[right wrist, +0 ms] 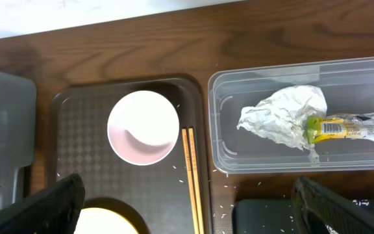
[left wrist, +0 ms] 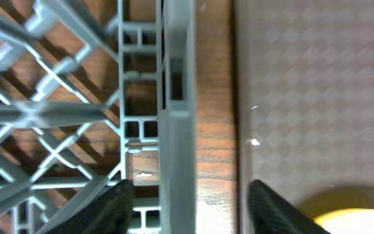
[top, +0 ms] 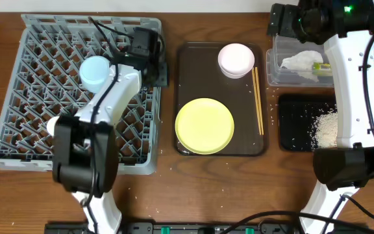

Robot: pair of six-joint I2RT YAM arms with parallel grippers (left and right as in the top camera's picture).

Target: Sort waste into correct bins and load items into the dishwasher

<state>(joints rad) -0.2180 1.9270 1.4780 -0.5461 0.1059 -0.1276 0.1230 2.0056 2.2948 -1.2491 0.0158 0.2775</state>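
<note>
The light blue bowl sits in the grey dish rack. My left gripper is open and empty, its fingers straddling the rack's right rim. On the brown tray lie the pink bowl, the yellow plate and the chopsticks. The crumpled tissue and yellow-green wrapper lie in the clear tub. My right gripper is open and empty, high above the tray's right edge. The cream cup is not clearly seen.
The brown serving tray lies between the rack and the bins. The black tray holds a pile of rice in front of the clear tub. Loose grains lie scattered around it. My right arm's white links cover the table's right side.
</note>
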